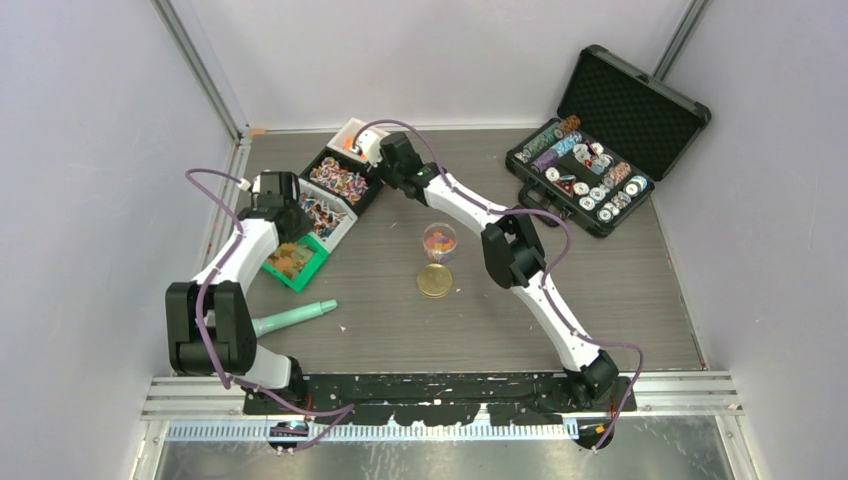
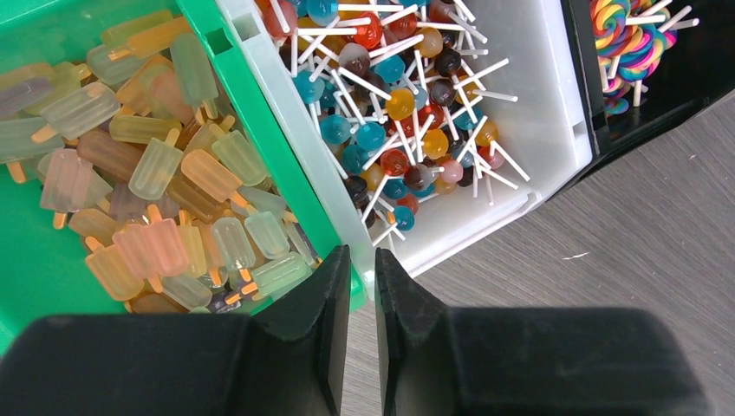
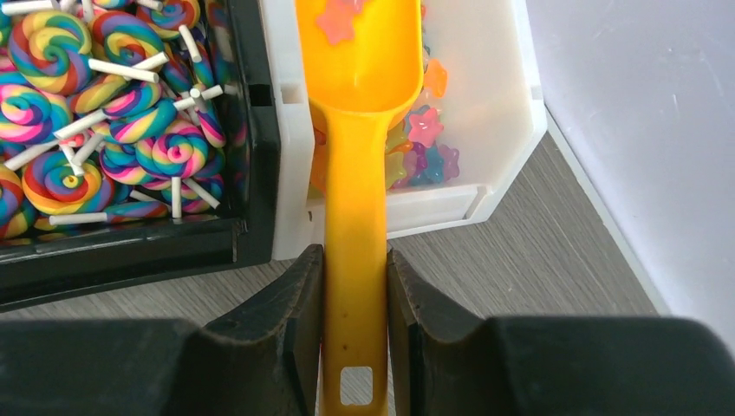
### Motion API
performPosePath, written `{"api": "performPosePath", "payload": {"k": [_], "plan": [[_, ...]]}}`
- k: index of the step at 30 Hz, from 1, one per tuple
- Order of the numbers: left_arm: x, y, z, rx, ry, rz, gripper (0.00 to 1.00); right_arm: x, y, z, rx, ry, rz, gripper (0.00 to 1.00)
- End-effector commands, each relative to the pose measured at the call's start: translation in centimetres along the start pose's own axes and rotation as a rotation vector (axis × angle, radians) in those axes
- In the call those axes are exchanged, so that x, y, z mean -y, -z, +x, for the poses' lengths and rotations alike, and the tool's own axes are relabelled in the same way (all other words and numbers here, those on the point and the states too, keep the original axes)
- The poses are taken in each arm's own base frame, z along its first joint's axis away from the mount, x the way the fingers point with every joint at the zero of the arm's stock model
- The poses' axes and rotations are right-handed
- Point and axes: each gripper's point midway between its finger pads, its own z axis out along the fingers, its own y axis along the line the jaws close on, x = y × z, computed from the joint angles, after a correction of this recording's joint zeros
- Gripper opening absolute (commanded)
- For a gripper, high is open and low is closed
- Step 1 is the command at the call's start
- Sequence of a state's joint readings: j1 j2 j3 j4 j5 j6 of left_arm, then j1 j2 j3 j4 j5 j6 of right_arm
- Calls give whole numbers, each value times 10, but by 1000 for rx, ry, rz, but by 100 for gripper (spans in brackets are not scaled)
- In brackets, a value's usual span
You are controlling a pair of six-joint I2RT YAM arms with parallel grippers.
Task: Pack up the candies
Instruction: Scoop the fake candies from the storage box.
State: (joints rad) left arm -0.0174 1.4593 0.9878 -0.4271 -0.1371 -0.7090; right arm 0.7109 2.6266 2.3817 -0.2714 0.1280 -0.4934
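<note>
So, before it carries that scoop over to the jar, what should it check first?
1. Grip: the right tool clamps the orange scoop by its handle. Ok.
2. Load: one pink star candy shows in the bowl; the rest of the bowl is out of frame. Cannot tell.
3. Jar: upright, looks uncovered, gold disc lying beside it. Ok.
4. Route: bare table between the white bin and the jar. Ok.
5. Left tool: at the green bin corner, away from that route. Ok.

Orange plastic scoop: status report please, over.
Right claw shut on orange plastic scoop. Pink star candy in bowl, above white bin. Left claw nearly closed at green bin rim, grip unclear. No obstruction seen.
</note>
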Motion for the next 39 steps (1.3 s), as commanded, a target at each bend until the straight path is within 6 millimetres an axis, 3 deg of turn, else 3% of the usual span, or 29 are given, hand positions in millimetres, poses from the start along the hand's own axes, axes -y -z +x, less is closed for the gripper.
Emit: {"api": "performPosePath", "payload": {"k": [1, 8, 17, 33, 39], "plan": [[-2, -11, 17, -71, -32, 3, 17, 13, 25, -57, 165, -100, -35, 0], [-2, -10, 19, -81, -70, 12, 10, 14, 23, -69, 258, -201, -83, 0], [-11, -9, 21, -105, -152, -20, 0, 21, 27, -69, 347, -315, -92, 0], [-13, -3, 15, -67, -352, 30, 0, 45, 75, -89, 536, -404, -42, 0], [-15, 1, 13, -57, -411, 38, 0, 54, 91, -87, 590, -409, -22, 0]]}}
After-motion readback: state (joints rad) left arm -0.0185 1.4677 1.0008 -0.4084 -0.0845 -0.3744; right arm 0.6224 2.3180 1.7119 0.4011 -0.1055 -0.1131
